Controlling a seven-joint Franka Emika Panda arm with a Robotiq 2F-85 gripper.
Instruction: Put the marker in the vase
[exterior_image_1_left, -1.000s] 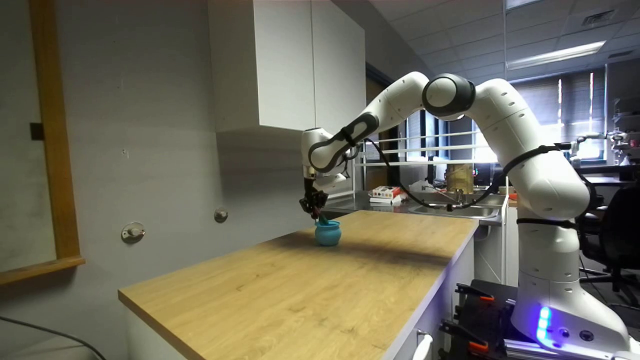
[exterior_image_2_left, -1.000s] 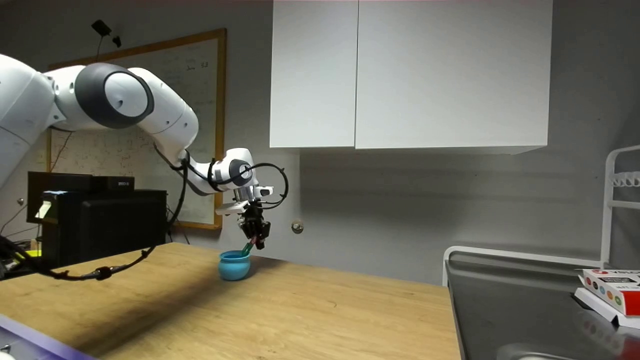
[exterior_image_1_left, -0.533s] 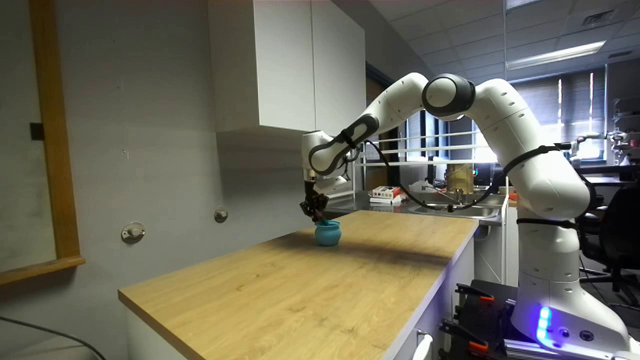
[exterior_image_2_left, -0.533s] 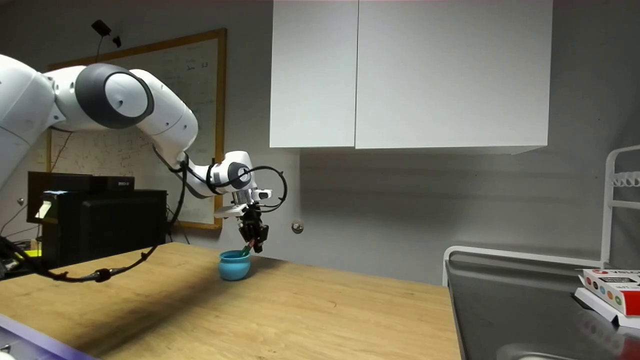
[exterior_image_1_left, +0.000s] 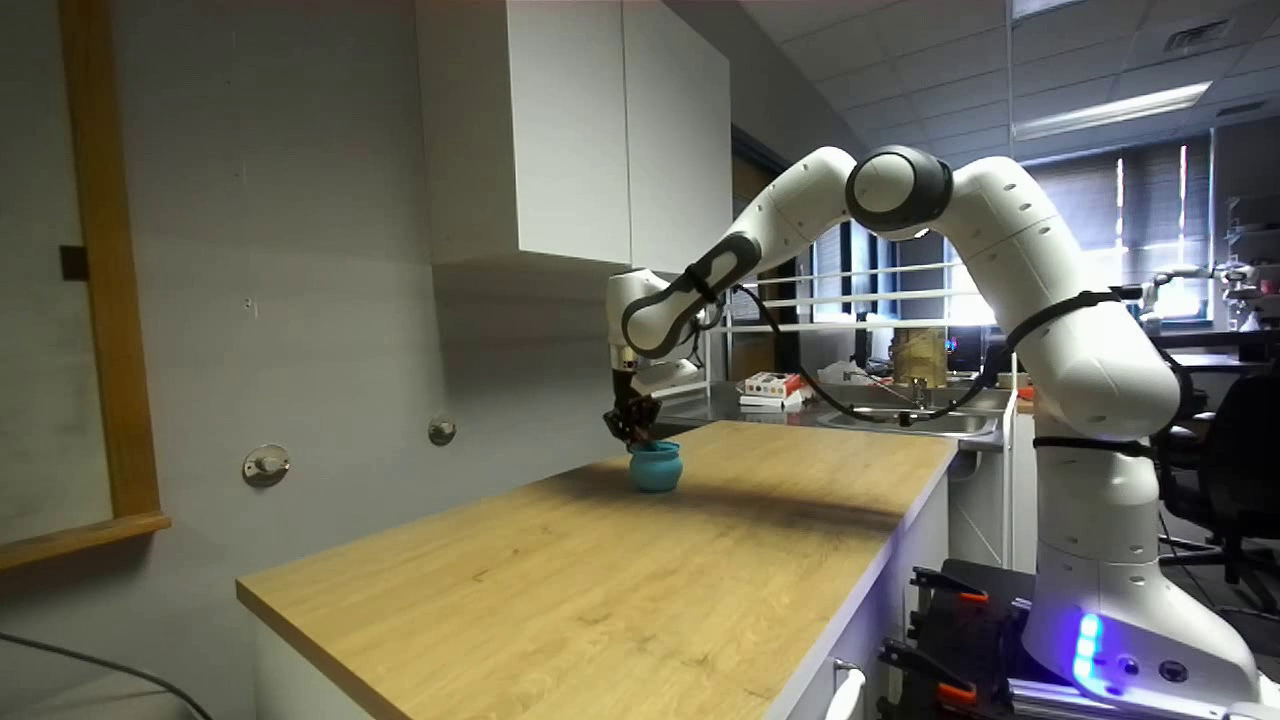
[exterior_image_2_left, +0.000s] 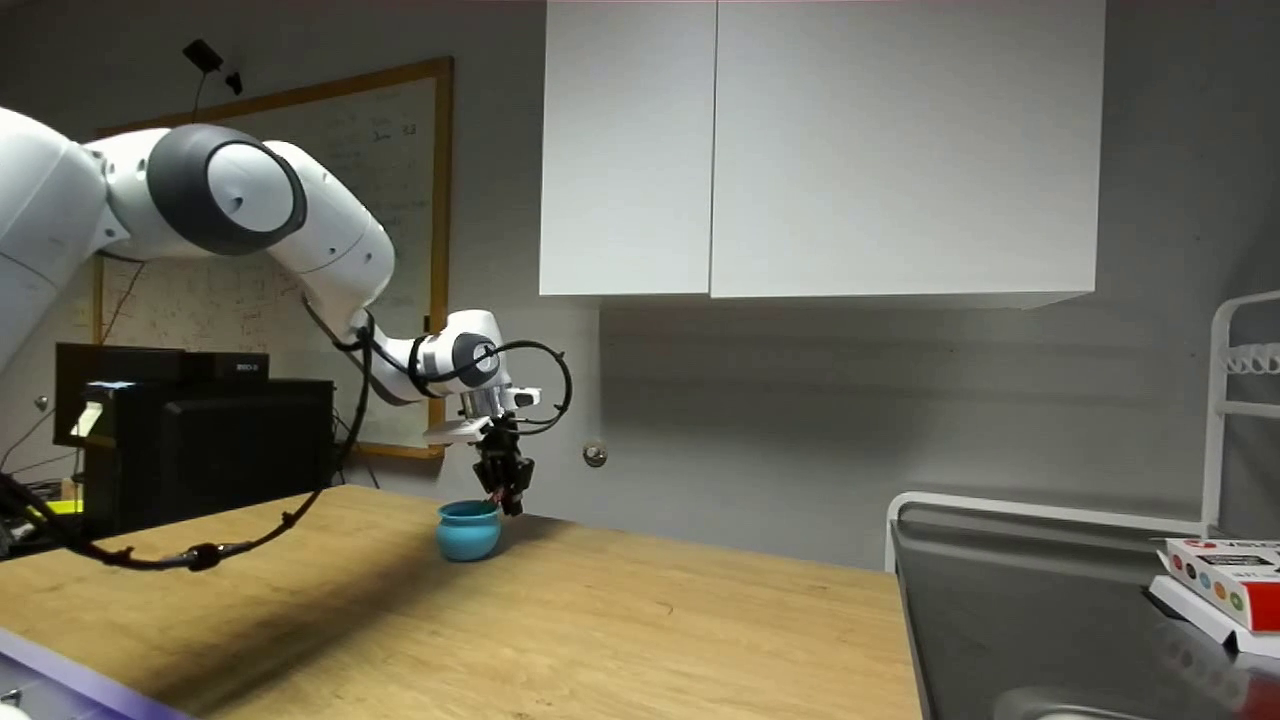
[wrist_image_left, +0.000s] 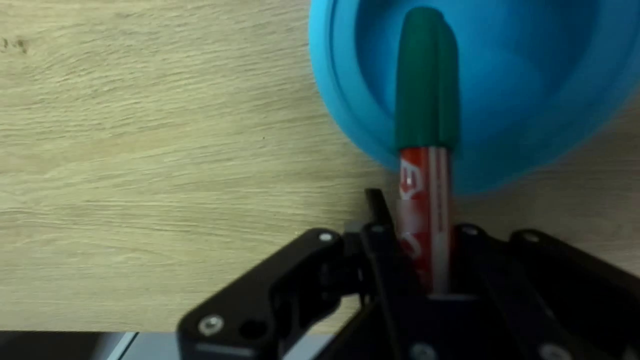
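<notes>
Over the vase (exterior_image_2_left: 468, 535), a slanted marker (wrist_image_left: 427, 167)

Along the wall (exterior_image_1_left: 340, 250) runs the table (exterior_image_1_left: 560, 580); near that edge the vase stands upright. Close by its rim the gripper (wrist_image_left: 425, 230) is clamped on the marker. The coming drop should turn on its slant: down across the rim, cap leading at the mouth; how deep, I can't tell. Red barrel, white lettering, green cap.

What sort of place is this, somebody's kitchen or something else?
Most likely a lab or workroom rather than a home kitchen, though it does have a metal sink. A framed whiteboard bears handwriting, and a black office chair shows past the white robot arm.
</notes>
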